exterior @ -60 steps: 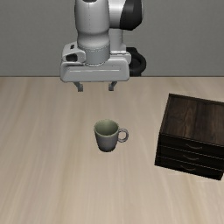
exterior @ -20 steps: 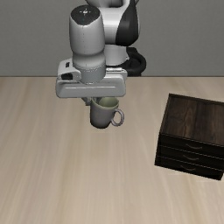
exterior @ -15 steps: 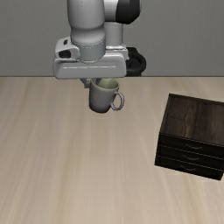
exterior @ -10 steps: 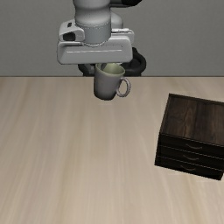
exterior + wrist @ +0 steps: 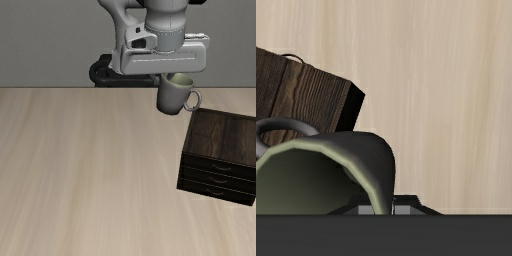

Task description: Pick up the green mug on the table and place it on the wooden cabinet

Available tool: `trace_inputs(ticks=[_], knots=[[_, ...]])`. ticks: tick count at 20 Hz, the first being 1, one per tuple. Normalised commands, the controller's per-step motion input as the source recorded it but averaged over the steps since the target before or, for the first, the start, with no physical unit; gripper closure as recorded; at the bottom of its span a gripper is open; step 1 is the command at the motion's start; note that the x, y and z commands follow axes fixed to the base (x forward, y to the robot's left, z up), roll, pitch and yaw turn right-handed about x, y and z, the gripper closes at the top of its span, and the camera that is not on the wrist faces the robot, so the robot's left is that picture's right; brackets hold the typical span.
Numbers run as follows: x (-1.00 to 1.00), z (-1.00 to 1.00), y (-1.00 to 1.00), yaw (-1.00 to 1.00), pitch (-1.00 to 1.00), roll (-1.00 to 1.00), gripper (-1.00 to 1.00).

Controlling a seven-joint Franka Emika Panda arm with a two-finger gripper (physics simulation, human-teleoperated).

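The green mug point(image 5: 176, 95) hangs in the air, upright, its handle toward the exterior view's right. My gripper point(image 5: 170, 79) is shut on its rim from above. The mug hovers just beside the far left corner of the dark wooden cabinet point(image 5: 221, 153), over the table at the cabinet's left top edge. In the wrist view the mug's rim and body point(image 5: 351, 165) sit right at my fingertips point(image 5: 404, 207), with the cabinet's corner point(image 5: 306, 92) showing past the mug's handle.
The light wooden table point(image 5: 80, 180) spreads under everything. The cabinet has three drawer fronts facing forward, shut. A black base point(image 5: 110, 72) stands at the table's far edge against a grey wall.
I took the mug off the table, lifted it, and in the last half second carried it toward the exterior view's right, up to the cabinet's edge.
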Motion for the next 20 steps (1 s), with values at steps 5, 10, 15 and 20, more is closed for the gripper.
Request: trace_inputs(ticks=[5,10,15,20], knots=[[0.00,0.00,1.00,0.00,0.00,0.00,1.00],[0.00,0.00,1.00,0.00,0.00,0.00,1.00],[0.60,0.00,0.40,0.00,0.00,0.00,1.00],[0.40,-0.60,0.00,0.00,0.00,0.00,1.00]])
